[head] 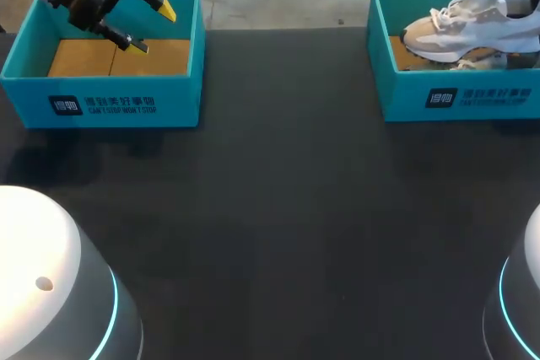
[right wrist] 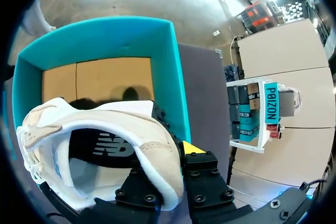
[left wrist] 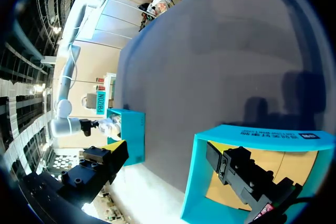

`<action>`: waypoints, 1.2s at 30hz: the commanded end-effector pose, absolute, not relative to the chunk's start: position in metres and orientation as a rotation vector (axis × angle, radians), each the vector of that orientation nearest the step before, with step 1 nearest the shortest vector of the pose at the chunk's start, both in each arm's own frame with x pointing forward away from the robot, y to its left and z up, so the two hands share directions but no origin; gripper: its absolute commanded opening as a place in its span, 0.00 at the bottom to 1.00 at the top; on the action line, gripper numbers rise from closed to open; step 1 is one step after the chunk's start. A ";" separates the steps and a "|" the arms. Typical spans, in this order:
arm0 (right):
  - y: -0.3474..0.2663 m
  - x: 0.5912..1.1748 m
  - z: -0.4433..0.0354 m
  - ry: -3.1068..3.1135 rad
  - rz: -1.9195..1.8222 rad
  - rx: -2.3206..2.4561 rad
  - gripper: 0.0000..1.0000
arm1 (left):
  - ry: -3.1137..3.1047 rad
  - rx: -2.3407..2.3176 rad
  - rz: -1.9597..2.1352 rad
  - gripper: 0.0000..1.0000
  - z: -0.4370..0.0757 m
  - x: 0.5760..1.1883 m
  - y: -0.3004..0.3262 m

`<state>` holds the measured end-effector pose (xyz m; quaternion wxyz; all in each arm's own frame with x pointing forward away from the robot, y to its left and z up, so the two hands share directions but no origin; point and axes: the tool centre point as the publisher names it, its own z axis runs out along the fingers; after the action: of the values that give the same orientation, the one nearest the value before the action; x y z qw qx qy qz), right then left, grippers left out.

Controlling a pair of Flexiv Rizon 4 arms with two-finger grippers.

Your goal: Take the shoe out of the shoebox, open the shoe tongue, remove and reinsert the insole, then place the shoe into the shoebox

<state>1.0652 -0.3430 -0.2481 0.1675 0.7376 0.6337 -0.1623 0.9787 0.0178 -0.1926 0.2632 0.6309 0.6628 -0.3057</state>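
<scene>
Clamping the padded heel collar of a white, beige and grey low-top sneaker (head: 468,29) with the right gripper (right wrist: 165,163): one black finger down inside the heel opening, the other outside against the heel with its yellow tip showing, so closed on the sneaker from both sides. Sits inside the open teal cardboard right shoebox (head: 405,99) at the far right of the matte black table (head: 278,208); cannot tell whether resting on the box floor or lifted off it. Lies with its long axis across the table, toe toward the table's middle, heel toward the right arm, sole toward the box floor. Shows white laces, smooth pale side panels, a soft thick collar, a chunky light sole and a dark lining printed with a pale logo. Leaves a brown cardboard floor of two flaps showing beyond the toe.

Carries on the front wall a dark square label (head: 443,97) with white characters and lines of dark lettering beside it.

Hanging over the teal cardboard left shoebox (head: 181,99), well apart at the far left, with the left gripper (head: 153,27): black fingers spread wide, yellow wedge tips far from each other. Bears a twin label (head: 65,105) on its front wall, above a brown two-flap floor.
</scene>
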 end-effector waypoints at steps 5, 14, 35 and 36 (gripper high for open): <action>-0.346 1.071 -0.248 1.802 -0.471 2.102 0.00 | 1.794 1.709 -0.824 1.00 -0.192 0.979 0.018; -0.347 1.072 -0.230 1.784 -0.474 2.078 0.00 | 1.794 1.709 -0.824 1.00 -0.192 0.979 0.018; -0.351 1.093 -0.201 1.757 -0.439 2.013 0.00 | 1.794 1.709 -0.824 1.00 -0.192 0.979 0.018; -0.351 1.094 -0.201 1.757 -0.436 2.013 0.00 | 1.794 1.709 -0.824 1.00 -0.192 0.979 0.018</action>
<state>1.0918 -0.3500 -0.2023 0.2176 0.7257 0.6332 -0.1580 0.9787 0.0178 -0.1926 0.2632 0.6309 0.6628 -0.3057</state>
